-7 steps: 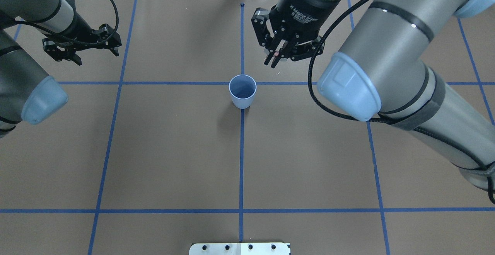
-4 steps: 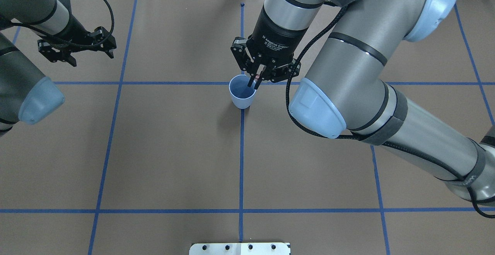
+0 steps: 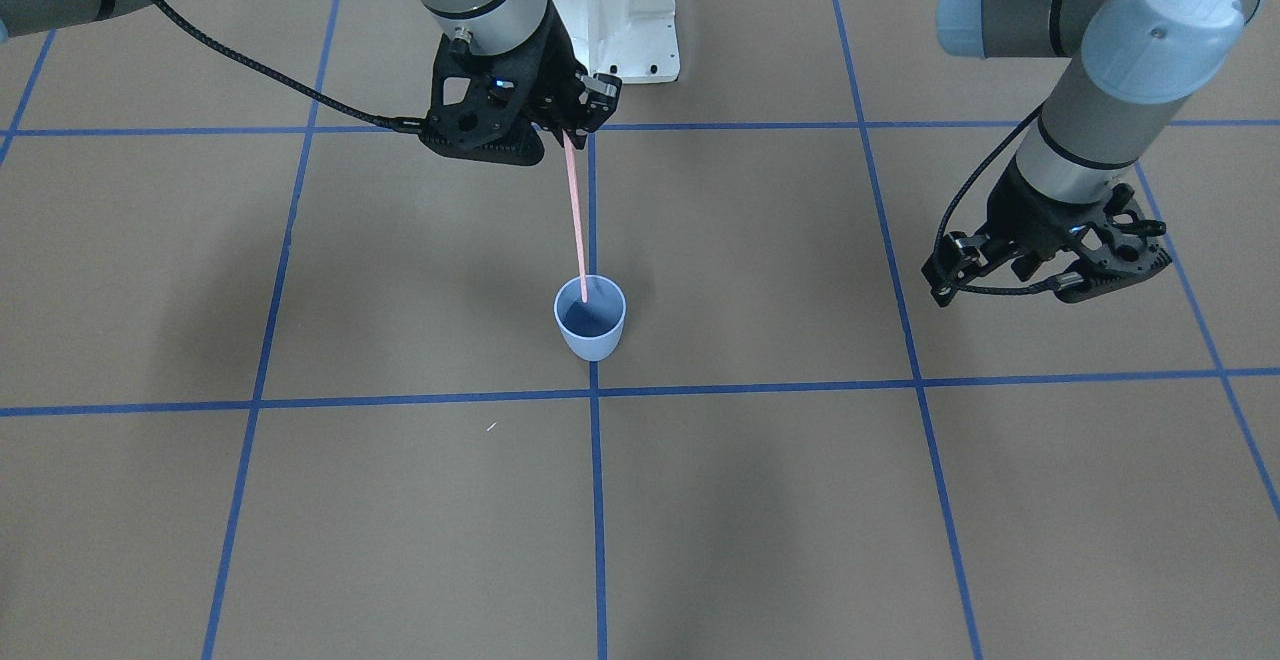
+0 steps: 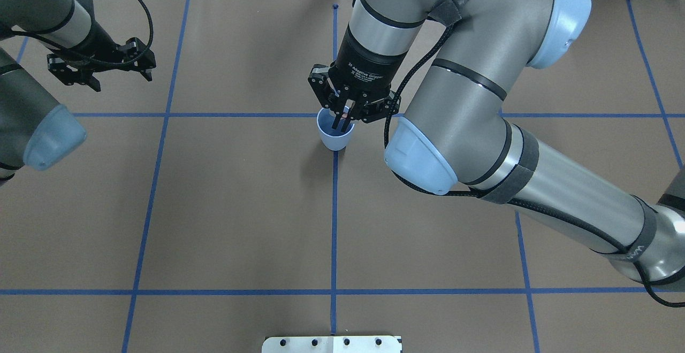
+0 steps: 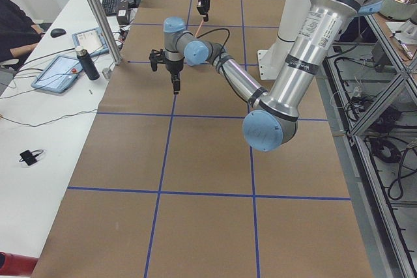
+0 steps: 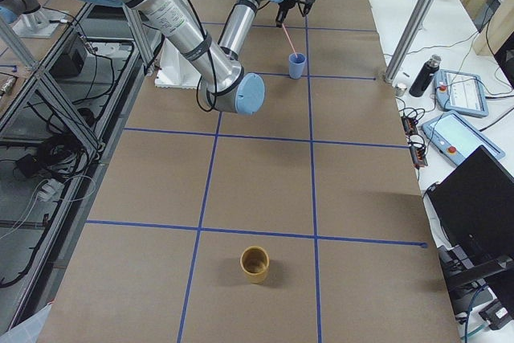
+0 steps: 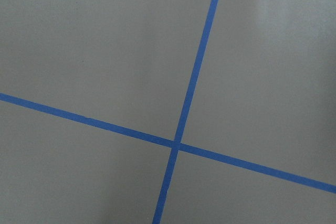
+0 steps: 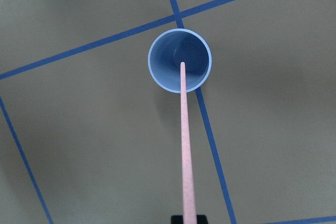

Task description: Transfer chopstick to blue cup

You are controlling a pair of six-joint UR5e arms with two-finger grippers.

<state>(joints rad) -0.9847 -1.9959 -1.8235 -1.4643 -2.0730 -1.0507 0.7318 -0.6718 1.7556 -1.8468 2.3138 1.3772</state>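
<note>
Right gripper (image 3: 566, 132): clamped on the top end of the pink chopstick (image 3: 575, 220), above the cup.
Chopstick: stood nearly upright, lower tip at the mouth of the blue cup (image 3: 590, 332) (how deep was unclear).
Blue cup: stood upright on the table (image 3: 760, 500), on a tape line (image 3: 596, 500).
Left gripper (image 4: 123, 77): jaws apart, empty, well off to the side.

Soft, even light from overhead fills every view, and the brown bench (image 4: 241, 208) shows no glare. Shadows are faint and blurred at the edges: one smudge spreads from the blue cup (image 4: 335, 135) toward the robot's left, and broad dim patches lie on the bench in the front view. The side views are brighter, with straight posts (image 5: 99, 14) leaning near the edges. In the right wrist view the chopstick (image 8: 184, 129) is crisp at its tip and softer near the lens; the left wrist view looks flat
</note>
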